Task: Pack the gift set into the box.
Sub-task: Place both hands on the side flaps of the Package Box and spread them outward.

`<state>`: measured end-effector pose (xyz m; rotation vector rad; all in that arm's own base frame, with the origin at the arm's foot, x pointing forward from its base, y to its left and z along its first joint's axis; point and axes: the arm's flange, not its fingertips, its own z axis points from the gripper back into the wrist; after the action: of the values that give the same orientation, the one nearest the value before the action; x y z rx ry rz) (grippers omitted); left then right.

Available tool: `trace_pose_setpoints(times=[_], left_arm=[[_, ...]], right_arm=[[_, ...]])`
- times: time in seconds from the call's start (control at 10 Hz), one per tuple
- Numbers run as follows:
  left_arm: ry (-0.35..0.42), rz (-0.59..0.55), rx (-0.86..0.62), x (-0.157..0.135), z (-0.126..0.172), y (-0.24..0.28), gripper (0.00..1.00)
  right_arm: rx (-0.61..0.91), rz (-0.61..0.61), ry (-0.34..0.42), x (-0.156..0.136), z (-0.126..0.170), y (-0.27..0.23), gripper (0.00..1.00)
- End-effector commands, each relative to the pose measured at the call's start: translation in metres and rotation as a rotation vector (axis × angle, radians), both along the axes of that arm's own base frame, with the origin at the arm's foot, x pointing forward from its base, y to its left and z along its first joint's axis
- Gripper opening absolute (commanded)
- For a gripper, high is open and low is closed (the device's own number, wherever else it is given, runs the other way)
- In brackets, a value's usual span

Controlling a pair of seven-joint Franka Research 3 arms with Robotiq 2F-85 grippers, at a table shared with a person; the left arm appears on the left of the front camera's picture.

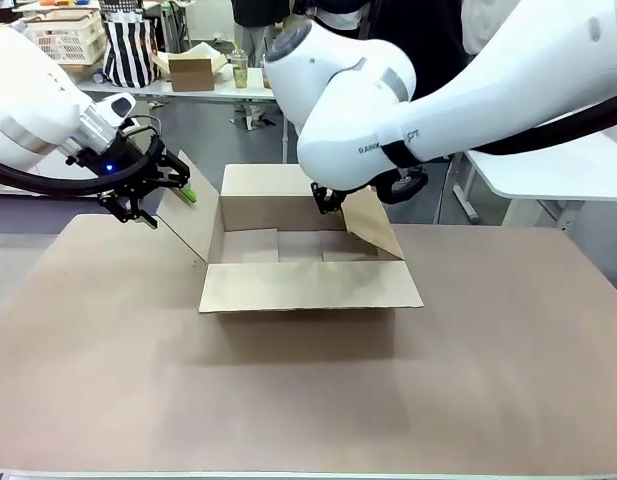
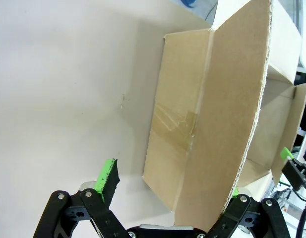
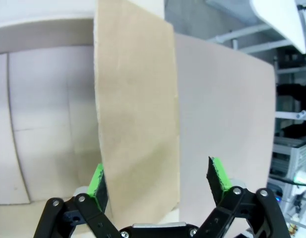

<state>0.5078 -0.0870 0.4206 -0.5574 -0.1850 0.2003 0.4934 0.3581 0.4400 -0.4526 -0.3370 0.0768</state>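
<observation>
The box [image 1: 288,285] stands open mid-table, and I see nothing on the part of its bottom that shows. The gift set is out of view. My left gripper [image 1: 171,207] is open at the box's left flap [image 1: 188,215]. In the left wrist view that gripper [image 2: 170,183] straddles the flap [image 2: 227,114], whose corrugated edge runs between the fingers. My right gripper [image 1: 321,198] is open at the right flap [image 1: 373,225]. In the right wrist view this gripper [image 3: 157,176] has the flap [image 3: 135,99] standing between its green pads [image 3: 217,173].
The brown table top [image 1: 288,400] lies bare in front of the box. A white table [image 1: 558,165] stands at the right rear. Behind are a small cardboard box [image 1: 193,70], a striped bag [image 1: 128,45] and a person in dark clothes [image 1: 408,30].
</observation>
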Motion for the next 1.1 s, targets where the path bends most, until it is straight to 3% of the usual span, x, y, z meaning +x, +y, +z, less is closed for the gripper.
trace_pose_setpoints(times=[0.0, 0.2, 0.4, 0.5, 0.7, 1.0], left_arm=[[0.007, 0.011, 0.011, 0.0, 0.002, 0.0, 1.0], [0.007, 0.011, 0.011, 0.0, 0.002, 0.0, 1.0], [0.007, 0.011, 0.011, 0.0, 0.002, 0.0, 1.0], [0.007, 0.011, 0.011, 0.0, 0.002, 0.0, 1.0], [0.007, 0.011, 0.011, 0.0, 0.002, 0.0, 1.0], [0.007, 0.011, 0.011, 0.0, 0.002, 0.0, 1.0]], right_arm=[[0.131, 0.019, 0.003, -0.027, 0.029, -0.038, 1.0], [0.235, -0.011, 0.031, -0.036, 0.047, -0.075, 1.0], [0.242, -0.062, 0.043, -0.035, 0.032, -0.1, 1.0], [0.309, -0.032, 0.062, -0.036, 0.021, -0.103, 1.0], [0.386, -0.051, 0.004, -0.035, 0.021, -0.099, 1.0], [0.387, -0.024, -0.085, -0.004, 0.006, -0.054, 1.0]])
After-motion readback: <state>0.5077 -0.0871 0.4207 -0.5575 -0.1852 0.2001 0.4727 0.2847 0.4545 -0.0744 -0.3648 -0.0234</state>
